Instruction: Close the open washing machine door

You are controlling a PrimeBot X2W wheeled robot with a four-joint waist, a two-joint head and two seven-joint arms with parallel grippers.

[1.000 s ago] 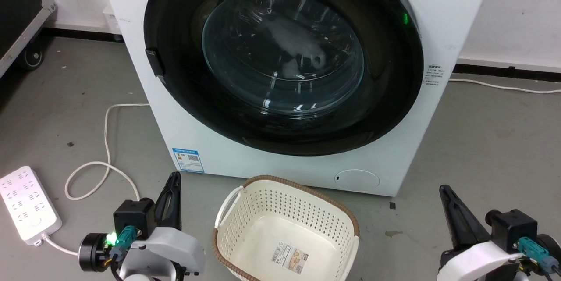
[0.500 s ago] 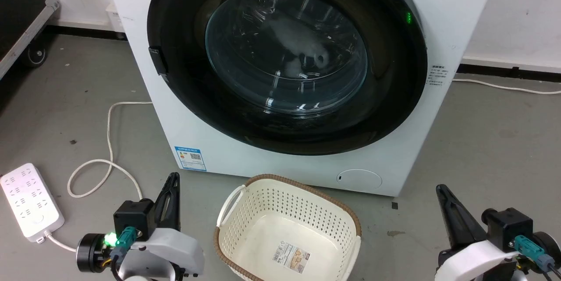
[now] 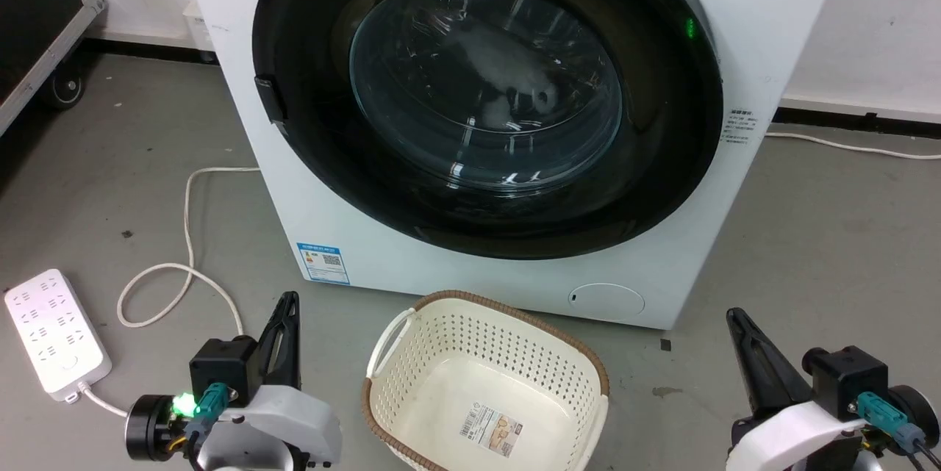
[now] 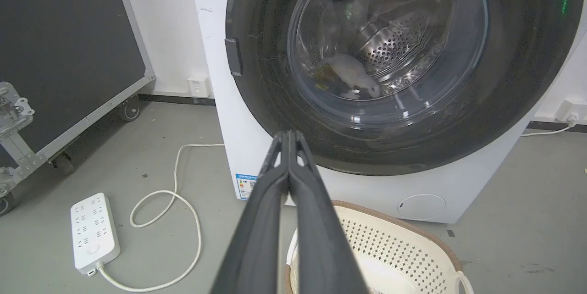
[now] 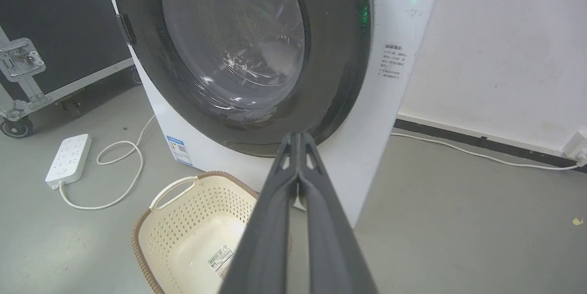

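Door: your washing machine door (image 3: 485, 89) sits flush, 12 o'clock; prob. done.
Left end effector (image 4: 289, 134): pinched, empty.
Right end effector (image 5: 298, 135): ditto.

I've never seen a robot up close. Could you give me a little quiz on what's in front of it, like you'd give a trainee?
1. True or false: the cream basket in front of the washing machine holds a heap of clothes.
2. Where does the white power strip lie? A: on the floor at the robot's left. B: inside the basket. C: on top of the machine.
3. Fill in: the fingers of the left hand and of the right hand are pressed ____, holding nothing.

Key: 1 false, only a sticker label shows inside. 2 A. 3 together.
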